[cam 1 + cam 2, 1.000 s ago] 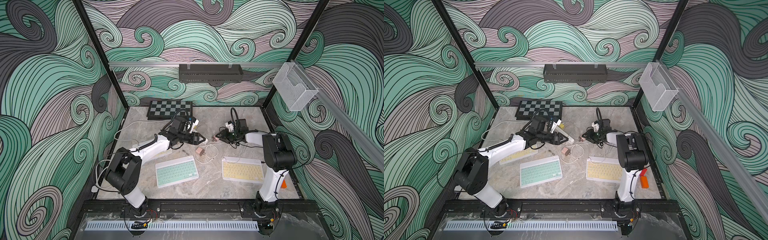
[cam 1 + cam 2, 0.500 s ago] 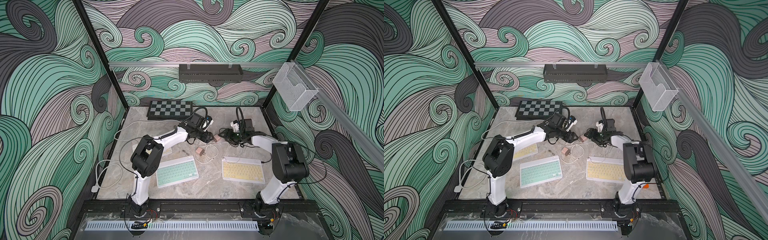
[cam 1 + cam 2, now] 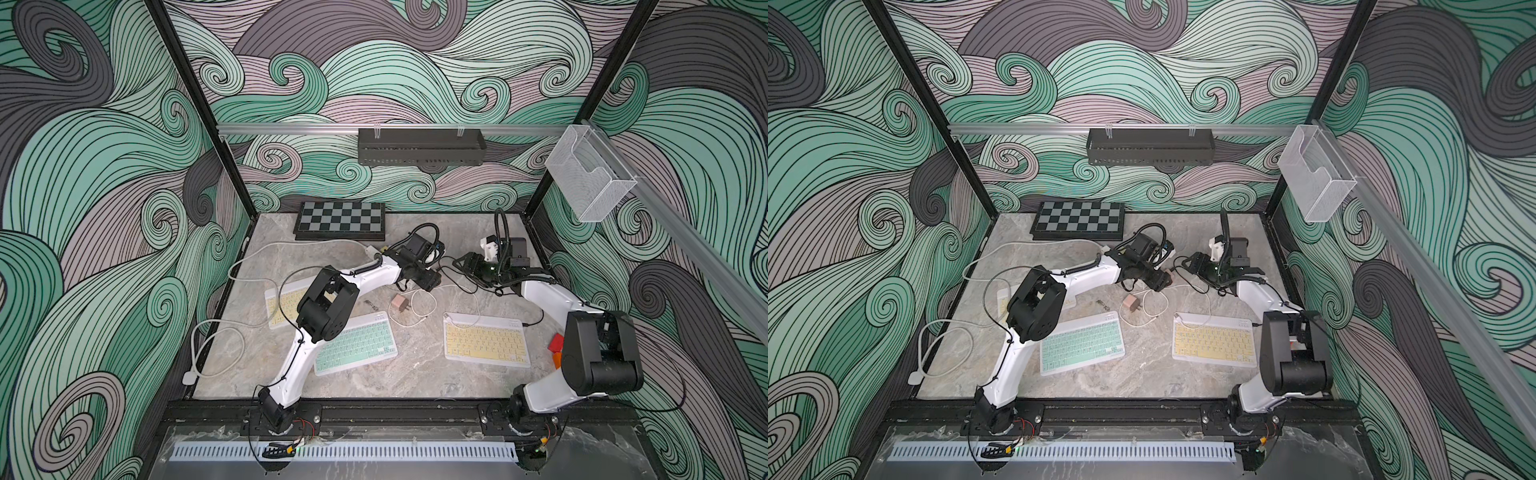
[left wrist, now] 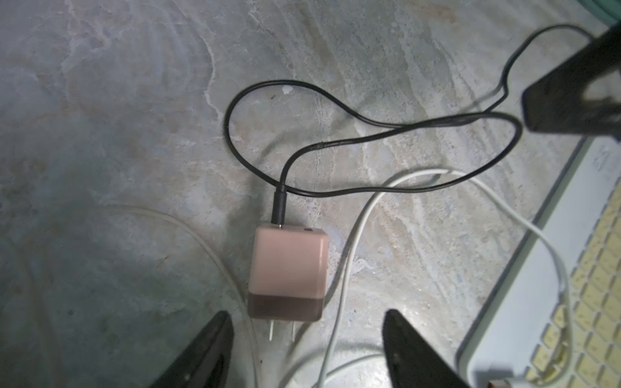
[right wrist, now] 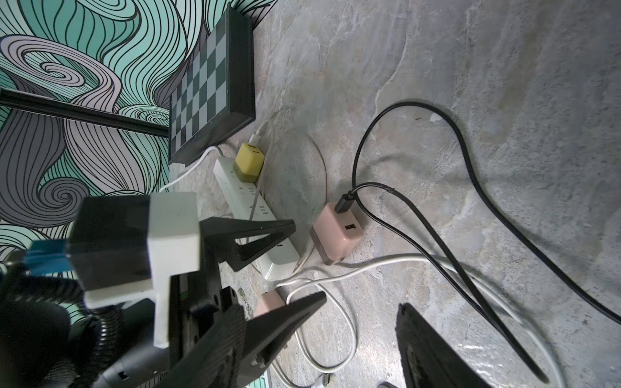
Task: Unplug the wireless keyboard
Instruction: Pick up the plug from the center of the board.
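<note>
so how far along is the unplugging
Done: the pink adapter lies on the table beside the power strip, prongs bare, black cable still in it. In hand: nothing; the left gripper is open over that adapter and the right gripper is open too. Left: the yellow adapter still sits in the strip; whether it also needs pulling is unclear.

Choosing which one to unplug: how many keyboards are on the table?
3: mint-green keyboard front centre; yellow keyboard beside the right arm; second yellow keyboard partly hidden under the left arm. None else visible.
</note>
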Available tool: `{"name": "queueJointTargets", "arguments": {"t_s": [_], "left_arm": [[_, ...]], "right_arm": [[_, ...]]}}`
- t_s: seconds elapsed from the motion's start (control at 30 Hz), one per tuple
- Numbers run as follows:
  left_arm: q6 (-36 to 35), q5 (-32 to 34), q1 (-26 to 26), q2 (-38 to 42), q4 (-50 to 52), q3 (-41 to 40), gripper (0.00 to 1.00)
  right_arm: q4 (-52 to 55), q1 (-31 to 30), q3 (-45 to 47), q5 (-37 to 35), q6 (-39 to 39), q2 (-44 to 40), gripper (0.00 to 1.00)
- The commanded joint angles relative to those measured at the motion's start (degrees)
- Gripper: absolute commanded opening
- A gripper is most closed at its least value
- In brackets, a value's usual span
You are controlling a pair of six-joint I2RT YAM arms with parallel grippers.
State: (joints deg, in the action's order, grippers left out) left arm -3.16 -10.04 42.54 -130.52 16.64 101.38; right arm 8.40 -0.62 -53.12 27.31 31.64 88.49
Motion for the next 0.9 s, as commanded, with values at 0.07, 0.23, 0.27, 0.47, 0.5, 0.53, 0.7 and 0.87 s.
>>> {"name": "queueJointTargets", "arguments": {"t_s": [0.07,0.23,0.27,0.47,0.5,0.53,0.7,0.87], "left_arm": [[-3.89,1.93,-0.11,-3.42,1.10,4.50,0.82],[-5.44,2.35,-0.08,-6.94,3.22,8.29,0.82],[-5.31,2.39,-0.12,-7.64,3.44,9.10,0.81],[-4.94,2.18,0.00,-10.26,6.97,14.03,0.72],[-4.88,1.90,0.03,-10.44,7.28,14.26,0.72],[-4.80,1.56,0.08,-10.67,7.70,14.51,0.73],[-5.44,2.51,0.83,-11.14,8.34,14.32,0.64],[-6.45,3.14,1.05,-10.04,8.27,14.20,0.55]], "right_arm": [[-0.61,0.77,1.04,1.06,-0.13,-1.10,0.72],[-1.39,1.06,0.92,2.24,0.44,-0.64,0.72],[-1.54,1.06,0.92,2.40,0.53,-0.54,0.72],[-2.02,1.09,0.92,2.83,0.80,-0.16,0.72],[-2.06,1.15,0.86,3.08,0.94,-0.29,0.72],[-2.02,1.15,0.86,2.83,0.95,-0.41,0.72],[-2.22,1.28,0.78,3.06,1.05,-0.46,0.72],[-2.60,1.37,0.90,3.71,1.41,-0.16,0.72]]}}
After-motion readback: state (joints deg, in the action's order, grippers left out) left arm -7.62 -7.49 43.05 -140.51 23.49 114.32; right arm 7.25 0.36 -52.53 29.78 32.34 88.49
